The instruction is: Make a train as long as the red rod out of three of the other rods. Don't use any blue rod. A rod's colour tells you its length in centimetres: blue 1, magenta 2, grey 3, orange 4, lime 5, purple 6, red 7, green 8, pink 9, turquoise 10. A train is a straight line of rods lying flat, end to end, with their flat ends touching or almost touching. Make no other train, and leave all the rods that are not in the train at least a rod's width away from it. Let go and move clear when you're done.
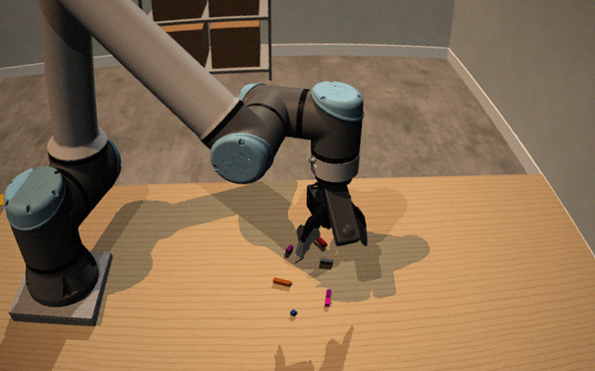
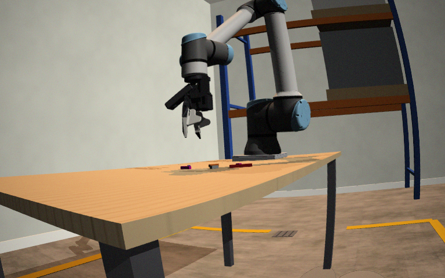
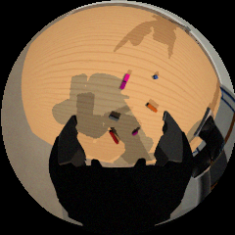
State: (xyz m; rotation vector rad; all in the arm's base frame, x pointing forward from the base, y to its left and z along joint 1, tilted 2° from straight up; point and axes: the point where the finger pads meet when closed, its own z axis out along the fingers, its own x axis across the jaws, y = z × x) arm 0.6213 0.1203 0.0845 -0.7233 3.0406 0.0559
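Two magenta rods (image 1: 328, 293) (image 1: 327, 302) lie end to end in a straight line, seeming to touch; they also show in the wrist view (image 3: 126, 77) (image 3: 122, 85). A grey rod (image 1: 325, 262) (image 3: 114, 117) lies behind them, turned crosswise. A third magenta rod (image 1: 288, 249) (image 3: 135, 131) lies apart, near the red rod (image 1: 320, 241) (image 2: 241, 165) (image 3: 114, 137). An orange rod (image 1: 281, 281) (image 3: 152, 107) lies to the left of the pair in the top view. My gripper (image 2: 192, 137) (image 3: 118, 113) is open and empty, well above the table. It partly hides the red rod's surroundings in the top view.
A blue rod (image 1: 293, 312) (image 3: 155, 76) lies in front of the orange rod and left of the magenta pair in the top view. The arm's base plate (image 1: 97, 295) is at the table's left side. Shelves stand beyond the table.
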